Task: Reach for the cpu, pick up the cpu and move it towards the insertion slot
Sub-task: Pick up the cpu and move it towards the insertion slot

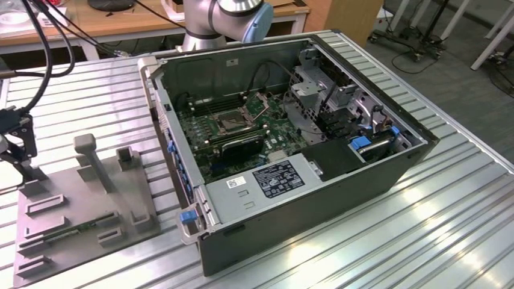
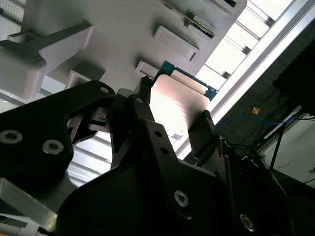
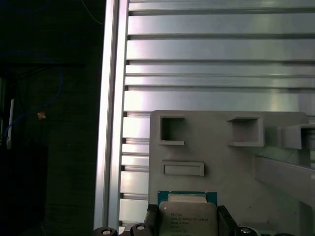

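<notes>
My gripper (image 1: pixel 16 153) is at the exterior view's left edge, over the far corner of the grey tray (image 1: pixel 80 205). It is shut on the cpu (image 3: pixel 187 221), a square chip with a silvery top and a green rim. In both wrist views a dark finger presses on each side of it. The second wrist view shows the cpu (image 2: pixel 179 101) tilted between the fingers (image 2: pixel 141 96), with the tray (image 2: pixel 123 29) behind it. The insertion slot (image 1: pixel 233 122), a silver-framed square socket, lies on the green board inside the open computer case, far to the exterior view's right of the gripper.
The open black case (image 1: pixel 321 180) stands mid-table with drive cages and cables inside. The tray carries upright posts (image 1: pixel 90 159), rectangular recesses and a green memory stick (image 1: pixel 76 229). The slatted aluminium table (image 1: pixel 449 229) ends just past the tray, with its edge rail (image 3: pixel 110 123) beside a dark drop.
</notes>
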Controlling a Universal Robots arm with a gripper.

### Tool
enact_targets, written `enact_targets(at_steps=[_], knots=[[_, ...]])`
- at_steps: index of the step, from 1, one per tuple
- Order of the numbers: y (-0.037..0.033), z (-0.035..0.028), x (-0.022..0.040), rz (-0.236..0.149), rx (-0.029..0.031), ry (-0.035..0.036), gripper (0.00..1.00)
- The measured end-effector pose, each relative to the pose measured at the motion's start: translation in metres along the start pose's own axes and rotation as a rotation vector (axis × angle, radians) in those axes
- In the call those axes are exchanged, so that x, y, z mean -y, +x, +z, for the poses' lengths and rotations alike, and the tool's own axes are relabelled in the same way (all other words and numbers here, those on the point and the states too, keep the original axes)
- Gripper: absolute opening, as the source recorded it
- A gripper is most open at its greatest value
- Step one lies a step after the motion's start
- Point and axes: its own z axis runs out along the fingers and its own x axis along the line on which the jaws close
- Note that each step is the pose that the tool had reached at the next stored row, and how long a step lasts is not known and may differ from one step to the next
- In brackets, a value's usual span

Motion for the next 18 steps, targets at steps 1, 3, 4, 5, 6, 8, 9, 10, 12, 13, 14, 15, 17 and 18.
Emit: enact_targets(at_steps=[1, 3, 4, 5, 6, 8, 9, 10, 12, 13, 14, 15, 17, 18], knots=[[0.0, -0.0003, 0.0, 0.0, 0.0, 0.0, 0.55], [0.0, -0.0009, 0.0, 0.0, -0.0001, 0.0001, 0.55], [0.0, -0.0013, 0.0, 0.0, -0.0002, 0.0002, 0.55], [0.0, -0.0017, -0.0001, 0.0, -0.0002, 0.0002, 0.55], [0.0, -0.002, -0.0001, 0.0, -0.0001, 0.0002, 0.55], [0.0, -0.0027, -0.0001, 0.0, 0.0, 0.0002, 0.55], [0.0, -0.0031, -0.0001, 0.0, -0.0001, 0.0003, 0.55], [0.0, -0.0034, -0.0001, 0.0, -0.0001, 0.0003, 0.55], [0.0, -0.0041, -0.0002, 0.0, 0.0001, 0.0003, 0.55], [0.0, -0.0045, -0.0002, 0.0, 0.0, 0.0004, 0.55], [0.0, -0.0048, -0.0002, 0.0, -0.0001, 0.0005, 0.55], [0.0, -0.0052, -0.0002, 0.0, -0.0001, 0.0005, 0.55], [0.0, -0.0059, -0.0002, 0.0, -0.0001, 0.0006, 0.55], [0.0, -0.0063, -0.0002, 0.0, -0.0001, 0.0006, 0.55]])
